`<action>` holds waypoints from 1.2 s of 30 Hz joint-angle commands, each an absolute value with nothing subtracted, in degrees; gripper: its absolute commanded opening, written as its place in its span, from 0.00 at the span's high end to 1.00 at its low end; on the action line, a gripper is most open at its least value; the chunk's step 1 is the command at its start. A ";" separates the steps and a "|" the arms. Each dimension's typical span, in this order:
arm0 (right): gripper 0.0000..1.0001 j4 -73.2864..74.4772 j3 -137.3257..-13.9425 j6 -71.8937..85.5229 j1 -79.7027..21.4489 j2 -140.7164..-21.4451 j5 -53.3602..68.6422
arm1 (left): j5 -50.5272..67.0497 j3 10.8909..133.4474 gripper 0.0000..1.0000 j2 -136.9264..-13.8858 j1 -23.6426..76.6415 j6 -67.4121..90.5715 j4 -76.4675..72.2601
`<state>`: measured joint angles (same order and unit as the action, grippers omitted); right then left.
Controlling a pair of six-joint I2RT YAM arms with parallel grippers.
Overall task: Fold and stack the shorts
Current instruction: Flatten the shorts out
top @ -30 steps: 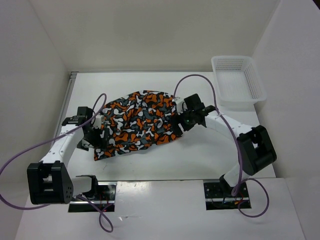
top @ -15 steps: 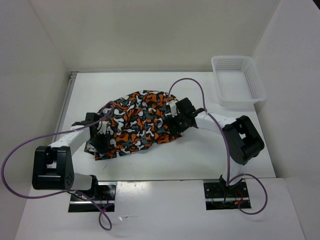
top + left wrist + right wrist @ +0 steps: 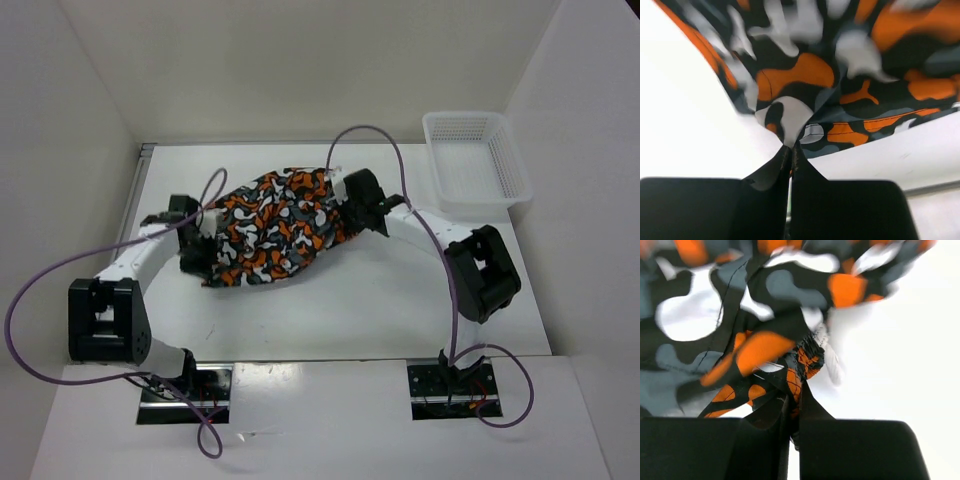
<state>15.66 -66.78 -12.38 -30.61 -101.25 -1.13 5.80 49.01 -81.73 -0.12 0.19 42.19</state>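
The shorts (image 3: 268, 225), printed in orange, white, black and grey-teal blotches, hang bunched between my two grippers over the middle of the table. My left gripper (image 3: 197, 250) is shut on the cloth's left edge; in the left wrist view the fabric (image 3: 790, 95) is pinched at the tips of my left gripper (image 3: 791, 146). My right gripper (image 3: 345, 205) is shut on the right edge, where the gathered waistband (image 3: 807, 357) with a white drawcord runs into my right gripper (image 3: 796, 390). The cloth sags between the two grips, its lower edge close to the table.
A white mesh basket (image 3: 475, 165) stands at the back right of the white table (image 3: 380, 300). White walls enclose the table at the back and both sides. Purple cables loop over both arms.
Both grippers have shut on the shorts' side edges and lifted them toward the back. The shorts, flat a second ago, are now bunched and drawn up off the table.
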 commanded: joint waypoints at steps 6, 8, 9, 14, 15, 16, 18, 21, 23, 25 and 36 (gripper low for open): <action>1.00 15.63 -110.17 -19.16 -24.09 -106.08 -15.02 | 5.20 100.37 1.00 -90.52 -3.60 0.00 32.19; 1.00 18.18 -121.48 -18.46 -22.76 -107.22 -15.55 | 3.79 108.77 1.00 -91.32 -3.60 0.00 31.46; 1.00 19.76 -123.47 -18.46 -22.15 -106.70 -15.56 | 3.78 112.72 1.00 -92.10 -3.60 0.00 32.60; 1.00 22.05 -112.65 -21.00 -22.15 -97.84 -12.76 | 5.80 113.34 1.00 -89.05 -3.08 0.00 35.42; 1.00 22.06 -108.93 -23.44 -22.15 -93.82 -11.96 | 5.19 109.90 1.00 -85.99 -2.29 0.00 35.42; 1.00 23.37 -101.07 -25.12 -22.15 -91.87 -10.91 | 5.19 106.04 1.00 -84.30 -2.29 0.00 35.42; 1.00 24.60 -92.94 -29.33 -22.15 -86.35 -8.28 | 3.79 93.69 1.00 -79.22 -0.54 0.00 35.94; 1.00 26.44 -73.98 -33.99 -22.15 -80.19 -6.43 | 1.50 78.12 1.00 -73.05 2.54 0.00 38.49; 1.00 28.38 -67.97 -36.20 -22.15 -77.53 -3.27 | 0.44 71.49 1.00 -69.37 5.08 0.00 42.42; 1.00 31.10 -59.62 -38.40 -22.15 -74.19 -0.98 | -1.22 61.50 1.00 -66.38 6.93 0.00 45.68; 0.97 39.89 -47.02 -48.77 -22.15 -68.03 2.02 | -6.86 49.75 1.00 -62.67 9.05 0.00 54.22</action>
<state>34.39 -46.81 -42.81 -23.38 -70.52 8.71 1.87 49.67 -64.20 10.11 0.71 48.75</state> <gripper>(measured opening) 0.058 0.009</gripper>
